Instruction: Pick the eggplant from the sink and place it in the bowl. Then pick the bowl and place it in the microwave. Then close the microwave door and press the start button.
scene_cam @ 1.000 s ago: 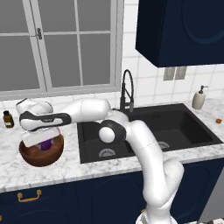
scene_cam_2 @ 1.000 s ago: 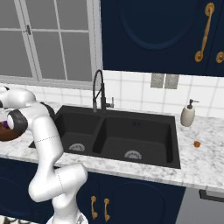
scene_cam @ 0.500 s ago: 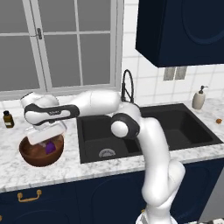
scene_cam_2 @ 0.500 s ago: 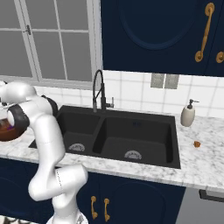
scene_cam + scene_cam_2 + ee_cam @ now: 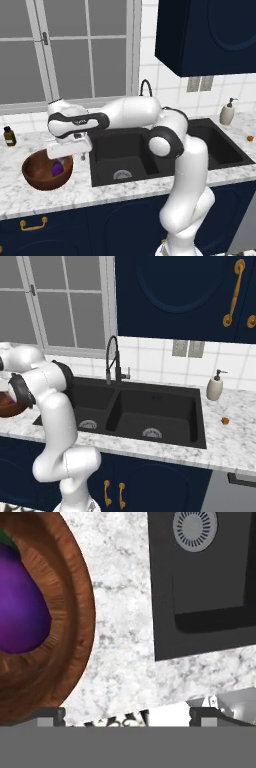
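On the marble counter at nine o'clock of the sink [image 5: 150,150], the bowl [image 5: 37,175] holds the eggplant [image 5: 58,168]. Just above the bowl's sink-side rim, the gripper [image 5: 65,156] hangs with jaws wide apart, gripping nothing.

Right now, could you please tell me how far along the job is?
Done: the eggplant lies inside the bowl on the counter left of the sink. In hand: nothing; the end effector hangs open above the bowl's right rim. Left: grasp the bowl, put it in the microwave, close its door, press start.
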